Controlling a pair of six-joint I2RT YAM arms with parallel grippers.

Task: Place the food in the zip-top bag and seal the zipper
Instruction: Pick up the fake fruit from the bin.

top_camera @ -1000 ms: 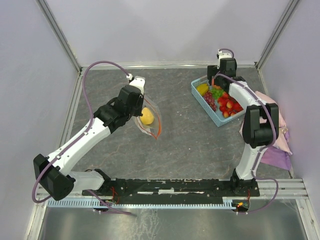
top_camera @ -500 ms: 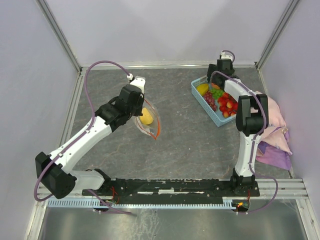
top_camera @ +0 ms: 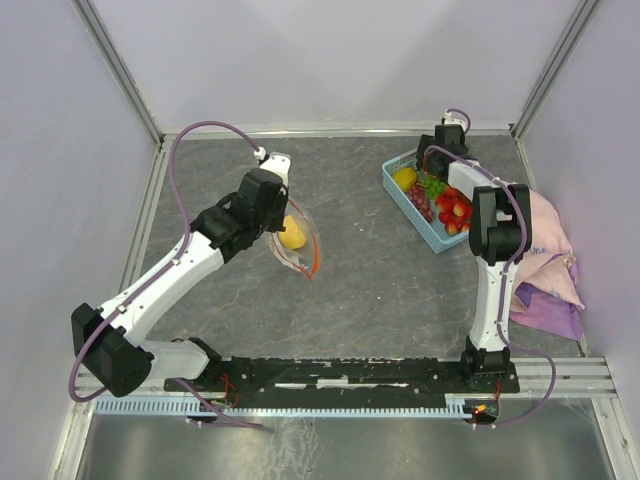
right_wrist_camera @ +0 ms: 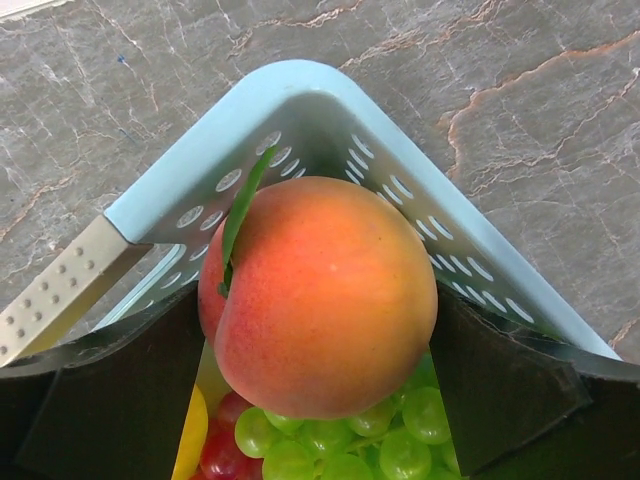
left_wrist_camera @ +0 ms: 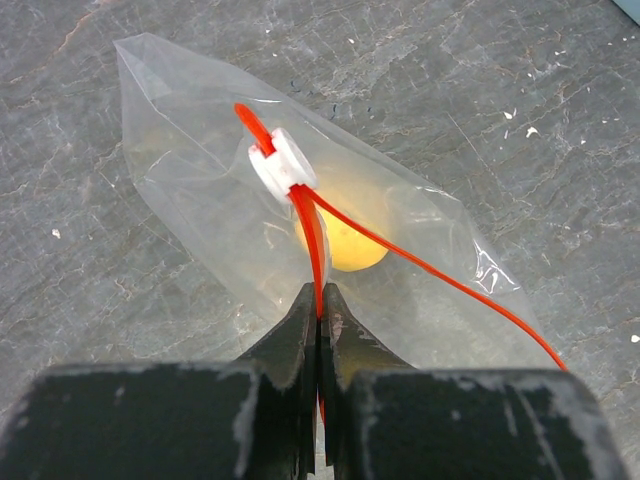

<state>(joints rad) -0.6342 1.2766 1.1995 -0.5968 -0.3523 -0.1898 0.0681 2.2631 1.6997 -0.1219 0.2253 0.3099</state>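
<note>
The clear zip-top bag (left_wrist_camera: 200, 200) is held up over the grey table, also in the top view (top_camera: 303, 245), with a yellow fruit (left_wrist_camera: 345, 240) inside. My left gripper (left_wrist_camera: 320, 300) is shut on the orange-red zipper (left_wrist_camera: 312, 225), just below the white slider (left_wrist_camera: 282, 163). My right gripper (right_wrist_camera: 318, 320) is at the far corner of the light blue basket (right_wrist_camera: 300, 100), and its fingers are closing around the orange-pink peach (right_wrist_camera: 320, 290). Green grapes (right_wrist_camera: 330, 450) lie under the peach. In the top view the right gripper (top_camera: 440, 160) hides the peach.
The basket (top_camera: 405, 200) at the back right holds strawberries (top_camera: 455, 208), grapes (top_camera: 420, 198) and a yellow fruit (top_camera: 405, 177). A pink cloth (top_camera: 550, 255) lies at the right edge. Walls stand close on three sides.
The right arm's elbow has swung left and closer to the basket, with the wrist staying over the basket's far corner. The left arm and bag have barely shifted.
</note>
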